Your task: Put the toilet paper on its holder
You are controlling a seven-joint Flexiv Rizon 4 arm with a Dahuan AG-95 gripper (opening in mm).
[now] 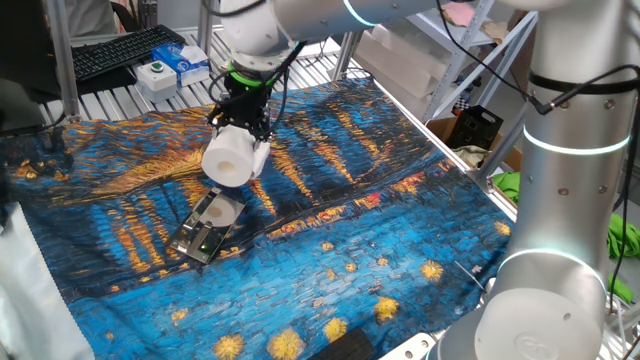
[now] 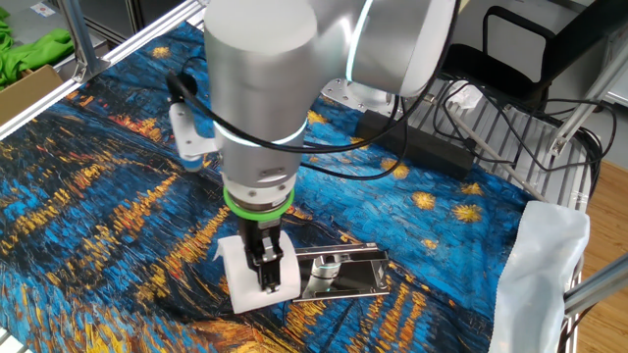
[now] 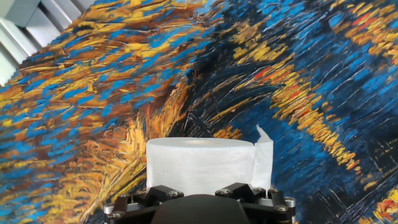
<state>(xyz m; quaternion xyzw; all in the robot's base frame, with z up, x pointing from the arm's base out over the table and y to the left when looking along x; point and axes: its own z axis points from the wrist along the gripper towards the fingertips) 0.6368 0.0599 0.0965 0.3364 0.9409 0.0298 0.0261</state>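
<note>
Overhead, 1 silver robot arm reaches down over a table draped in a blue and gold painted-swirl cloth (image 1: 380,250). Its gripper (image 1: 240,128) is clamped on the toilet paper (image 1: 233,158), a plump white roll held in the air above the cloth. In one fixed view the roll's flat round end faces the camera, tilted slightly downward, with the dark fingers pressing on the roll from above.

Just below and in front of the roll in that view lies the holder (image 1: 208,228), a flat, shiny grey-silver metal piece resting on the cloth. The roll is apart from it, not touching.

From the other fixed view, the gripper (image 2: 266,267) points straight down, with the toilet paper (image 2: 257,277) squeezed between its 2 fingers. The holder (image 2: 343,272) lies just beside the roll, to its right in that view, and reflects the light.

The hand view shows the toilet paper (image 3: 200,165) close up between the gripper's black fingers, a loose corner of paper sticking up on its right side, with the cloth (image 3: 124,93) behind.

At the far edge of the table sit a black keyboard (image 1: 120,50) and a white-and-blue box (image 1: 185,62).
</note>
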